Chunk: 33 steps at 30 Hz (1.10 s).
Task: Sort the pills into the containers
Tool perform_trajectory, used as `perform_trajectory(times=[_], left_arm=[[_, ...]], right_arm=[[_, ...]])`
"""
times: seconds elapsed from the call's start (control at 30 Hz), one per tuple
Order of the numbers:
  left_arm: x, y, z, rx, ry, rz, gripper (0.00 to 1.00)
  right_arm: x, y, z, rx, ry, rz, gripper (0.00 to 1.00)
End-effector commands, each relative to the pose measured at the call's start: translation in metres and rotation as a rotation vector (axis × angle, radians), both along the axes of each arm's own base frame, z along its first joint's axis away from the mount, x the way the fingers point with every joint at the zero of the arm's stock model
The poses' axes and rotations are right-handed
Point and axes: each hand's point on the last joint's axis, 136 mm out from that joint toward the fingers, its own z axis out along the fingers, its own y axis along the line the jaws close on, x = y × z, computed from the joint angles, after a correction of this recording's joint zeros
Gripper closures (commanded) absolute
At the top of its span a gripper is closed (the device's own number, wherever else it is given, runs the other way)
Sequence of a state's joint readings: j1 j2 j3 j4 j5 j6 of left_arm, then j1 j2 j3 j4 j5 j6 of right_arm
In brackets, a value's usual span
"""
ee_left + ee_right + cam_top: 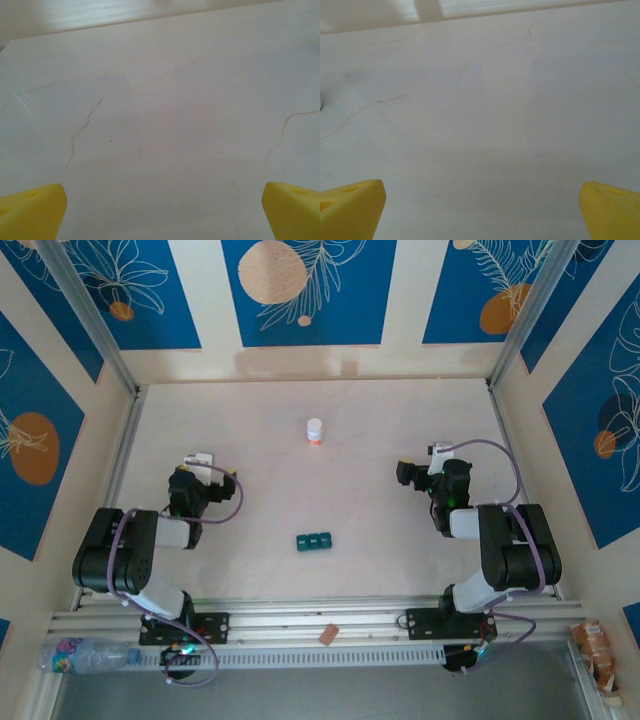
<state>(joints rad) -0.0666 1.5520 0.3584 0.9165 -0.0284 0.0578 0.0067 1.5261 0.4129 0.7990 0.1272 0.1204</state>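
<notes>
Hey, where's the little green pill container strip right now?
In the top view, the container strip lies on the table midway between the left arm and right arm, nearer the front edge than the white bottle.

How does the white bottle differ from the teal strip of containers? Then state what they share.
Colour: the bottle is white with an orange-red band; the containers are dark teal-green.
Shape: the bottle is one upright round piece; the containers are three joined square compartments in a row.
Place: the bottle stands farther back; the containers lie nearer the front edge.
Both rest on the pale table, untouched.
</notes>
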Motion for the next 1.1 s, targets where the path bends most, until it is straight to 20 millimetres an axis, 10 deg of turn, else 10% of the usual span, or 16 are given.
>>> perform_trajectory(times=[0.0, 0.23, 0.47, 0.73, 1.07], left_arm=[[0.005, 0.006, 0.017, -0.010, -0.019, 0.038, 0.00], [0.006, 0.013, 0.047, -0.008, 0.009, 0.083, 0.00], [-0.001, 0.002, 0.087, -0.165, 0.026, 0.068, 0.00], [-0.017, -0.025, 0.110, -0.390, 0.110, -0.002, 0.00], [-0.060, -0.051, 0.117, -0.487, 0.218, -0.047, 0.00]], right_arm=[[0.001, -0.007, 0.013, -0.018, -0.027, -0.045, 0.01], [0.004, -0.026, 0.041, -0.028, 0.059, -0.192, 0.01], [-0.013, -0.063, 0.058, 0.418, 0.375, -0.538, 0.01], [-0.010, 0.042, 0.074, 0.262, 0.477, -0.136, 0.01], [-0.095, 0.183, 0.050, -0.053, 0.589, 0.320, 0.05]])
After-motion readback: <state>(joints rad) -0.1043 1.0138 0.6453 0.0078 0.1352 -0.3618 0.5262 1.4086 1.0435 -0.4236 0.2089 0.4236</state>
